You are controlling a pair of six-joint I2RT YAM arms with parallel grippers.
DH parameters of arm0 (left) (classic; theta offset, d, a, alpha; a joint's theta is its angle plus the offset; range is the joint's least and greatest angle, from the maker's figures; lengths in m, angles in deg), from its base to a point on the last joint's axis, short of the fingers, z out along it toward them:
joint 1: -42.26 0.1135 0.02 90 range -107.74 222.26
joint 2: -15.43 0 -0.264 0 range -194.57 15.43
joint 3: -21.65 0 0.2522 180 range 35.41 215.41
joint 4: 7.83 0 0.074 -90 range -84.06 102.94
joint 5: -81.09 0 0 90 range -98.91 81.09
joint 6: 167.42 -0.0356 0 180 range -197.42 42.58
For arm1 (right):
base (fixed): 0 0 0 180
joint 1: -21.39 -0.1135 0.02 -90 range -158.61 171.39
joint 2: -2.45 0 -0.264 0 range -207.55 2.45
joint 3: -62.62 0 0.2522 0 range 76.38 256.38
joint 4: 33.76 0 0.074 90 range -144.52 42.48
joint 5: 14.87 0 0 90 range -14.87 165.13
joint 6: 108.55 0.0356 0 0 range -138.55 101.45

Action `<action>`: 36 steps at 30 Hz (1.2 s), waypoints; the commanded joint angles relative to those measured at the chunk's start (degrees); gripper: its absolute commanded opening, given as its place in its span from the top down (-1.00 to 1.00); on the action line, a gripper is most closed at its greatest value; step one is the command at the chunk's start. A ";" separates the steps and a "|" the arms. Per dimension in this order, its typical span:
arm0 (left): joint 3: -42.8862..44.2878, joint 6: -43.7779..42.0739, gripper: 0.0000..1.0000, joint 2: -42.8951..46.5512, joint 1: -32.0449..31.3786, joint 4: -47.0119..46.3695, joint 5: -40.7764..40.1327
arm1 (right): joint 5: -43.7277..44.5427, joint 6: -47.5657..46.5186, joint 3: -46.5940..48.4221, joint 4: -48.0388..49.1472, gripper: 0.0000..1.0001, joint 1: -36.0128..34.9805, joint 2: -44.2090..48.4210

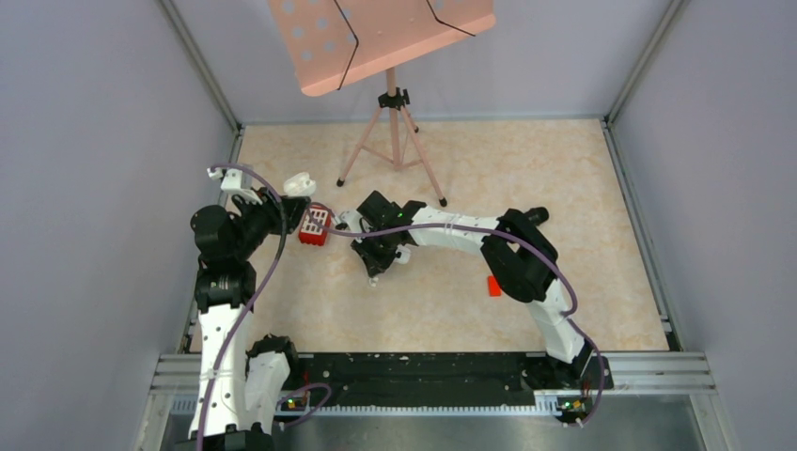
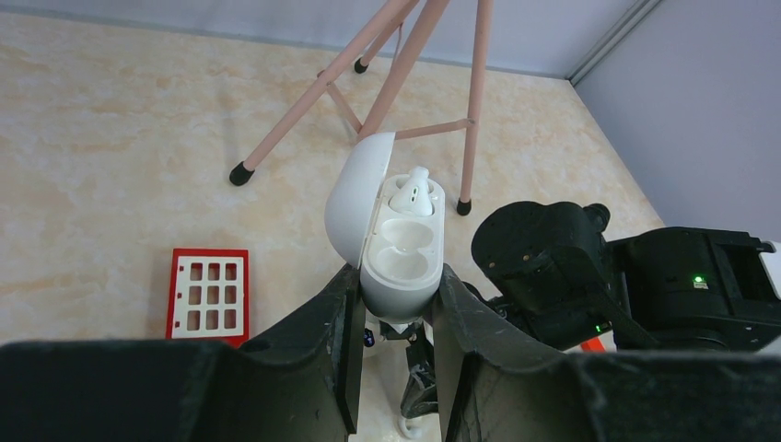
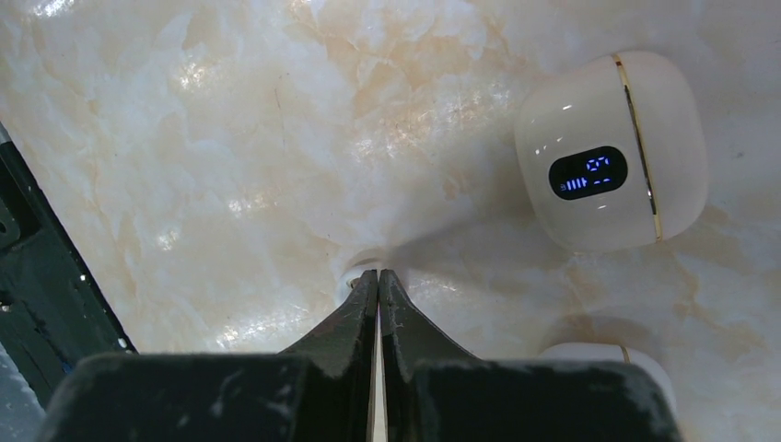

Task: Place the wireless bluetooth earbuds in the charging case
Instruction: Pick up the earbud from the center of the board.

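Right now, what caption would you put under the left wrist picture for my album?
Left claw grips an open charging case, one earbud seated, one slot empty.

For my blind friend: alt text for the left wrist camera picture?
The left claw grips an open white charging case, one earbud seated, the nearer slot empty. A red grid tray lies left; pink tripod legs stand behind.

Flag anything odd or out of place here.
The right gripper is shut with a white earbud barely showing at its tips, perhaps missed. The charging case in the left gripper has one slot empty.
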 commanded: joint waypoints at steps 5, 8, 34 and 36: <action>1.81 -1.21 1.00 0.52 0.52 -3.75 2.78 | -7.21 -9.52 -0.01 3.51 0.75 1.40 4.32; 2.49 -3.04 1.00 0.76 0.53 -3.62 8.64 | -14.77 -16.72 0.08 3.58 0.59 1.63 4.30; 9.75 -8.98 1.00 3.00 0.78 9.65 17.47 | -24.01 -48.80 1.91 -0.87 0.58 3.55 2.23; 9.75 -9.08 1.00 3.05 0.94 9.88 16.97 | -23.44 -49.77 2.29 -1.82 0.59 3.55 1.54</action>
